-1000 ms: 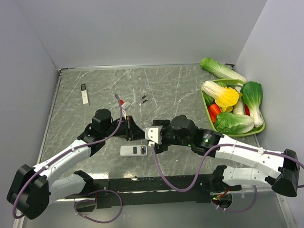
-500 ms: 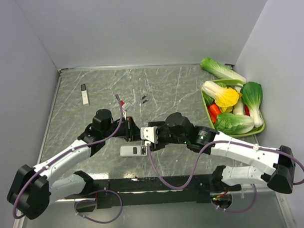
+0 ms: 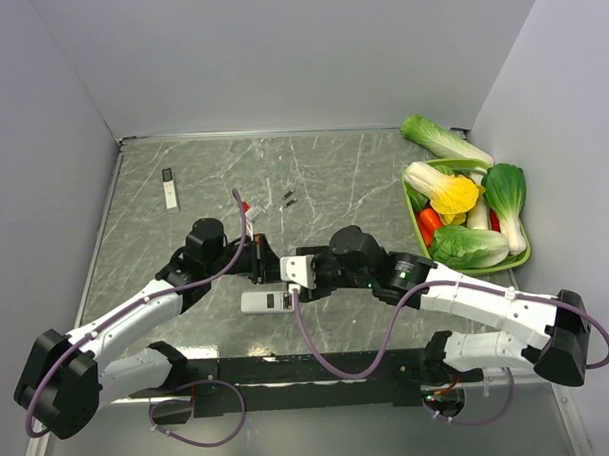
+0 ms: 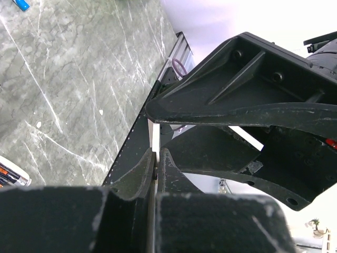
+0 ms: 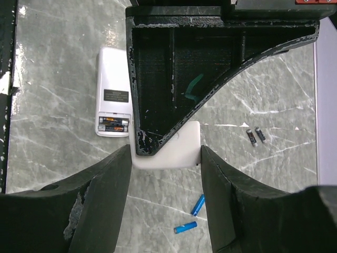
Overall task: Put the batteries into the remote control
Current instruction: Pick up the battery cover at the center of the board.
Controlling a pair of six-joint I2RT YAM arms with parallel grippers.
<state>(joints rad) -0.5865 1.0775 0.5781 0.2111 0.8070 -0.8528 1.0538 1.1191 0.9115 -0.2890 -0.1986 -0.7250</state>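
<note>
Closest to the arm bases in the top view, the white remote (image 3: pixel 270 301) lies flat on the grey marbled tabletop (image 3: pixel 363 176), low centre of the frame. The right wrist view shows its back facing up and the compartment uncovered, with two cells (image 5: pixel 113 124) sitting in it side by side.

Just above the remote in the frame, the two grippers meet. The left gripper (image 4: pixel 156 158) is pinched tight on a thin white battery cover (image 5: pixel 179 150), which shows edge-on in its own camera. The right gripper (image 5: pixel 166 154) has its fingers apart, one on each side of that cover and right at its edges. Honestly can't tell if they're squeezing it or only flanking it.

Loose batteries: two blue ones (image 5: pixel 197 204) close together at lower centre of the right wrist view, and two black ones (image 5: pixel 256 135) side by side at the right.

Farther back, upper left in the top view, there's a second slim remote (image 3: pixel 169 189). At the right edge sits a green basket (image 3: pixel 483 270) of toy vegetables.
</note>
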